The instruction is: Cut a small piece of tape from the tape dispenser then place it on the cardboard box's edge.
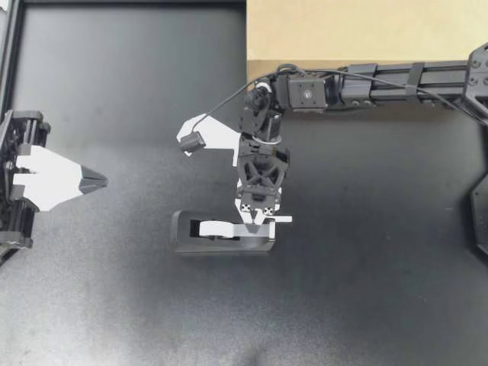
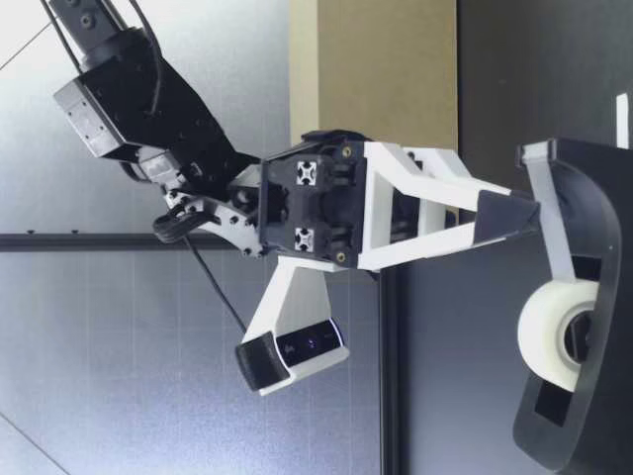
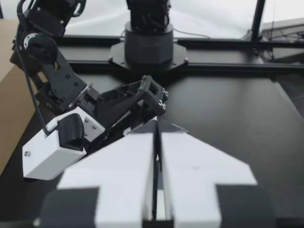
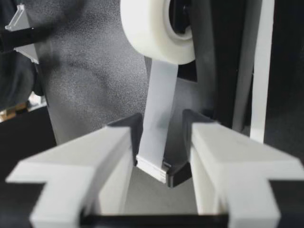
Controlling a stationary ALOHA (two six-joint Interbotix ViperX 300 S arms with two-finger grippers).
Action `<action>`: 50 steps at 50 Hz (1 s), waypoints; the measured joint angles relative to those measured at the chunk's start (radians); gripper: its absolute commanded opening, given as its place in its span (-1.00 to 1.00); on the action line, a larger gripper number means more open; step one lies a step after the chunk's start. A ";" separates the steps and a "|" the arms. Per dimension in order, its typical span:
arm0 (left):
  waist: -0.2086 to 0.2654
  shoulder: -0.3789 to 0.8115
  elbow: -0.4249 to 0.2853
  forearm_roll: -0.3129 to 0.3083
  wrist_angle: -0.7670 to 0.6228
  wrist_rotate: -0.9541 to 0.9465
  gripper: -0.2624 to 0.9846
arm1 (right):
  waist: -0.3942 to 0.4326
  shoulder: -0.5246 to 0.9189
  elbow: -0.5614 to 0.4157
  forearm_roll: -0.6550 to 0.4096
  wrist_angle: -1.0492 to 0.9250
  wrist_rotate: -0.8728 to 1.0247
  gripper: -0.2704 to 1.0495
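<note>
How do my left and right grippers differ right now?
My left gripper has its fingers together on nothing; my right gripper holds them apart, straddling the tape strip. The left gripper hangs off to the side; the right gripper is down at the tape dispenser. Both have white fingers with dark tips.

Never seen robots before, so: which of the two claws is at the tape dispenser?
My right gripper: its open fingers flank the strip on the tape dispenser. My left gripper, shut, sits far aside.
</note>
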 measured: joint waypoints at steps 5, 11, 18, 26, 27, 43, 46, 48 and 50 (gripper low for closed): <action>0.000 0.000 0.003 0.000 0.000 -0.003 -0.77 | 0.000 0.002 0.000 0.002 0.002 0.000 0.04; 0.000 0.002 0.005 0.000 0.000 -0.005 -0.77 | 0.000 0.002 0.000 0.002 0.002 0.003 -0.12; 0.000 0.000 0.005 -0.002 0.000 -0.005 -0.77 | 0.000 0.002 0.000 0.002 0.009 0.005 -0.28; 0.000 0.000 0.006 -0.002 0.000 -0.005 -0.77 | 0.002 0.002 -0.002 0.003 0.009 0.005 -0.50; 0.000 0.000 0.006 -0.002 0.000 -0.005 -0.77 | 0.002 0.002 0.000 0.002 0.009 0.005 -0.52; 0.000 0.000 0.009 -0.002 0.000 -0.005 -0.77 | 0.002 -0.003 0.000 0.008 0.011 0.005 -0.72; 0.000 0.000 0.009 -0.002 0.000 -0.005 -0.77 | 0.003 -0.011 -0.002 0.015 0.011 0.005 -0.72; 0.000 0.000 0.009 -0.002 0.000 -0.005 -0.77 | 0.003 -0.017 0.000 0.018 0.011 0.003 -0.72; 0.000 0.002 0.009 -0.002 0.000 -0.005 -0.77 | 0.006 -0.025 -0.002 0.021 0.011 0.005 -0.72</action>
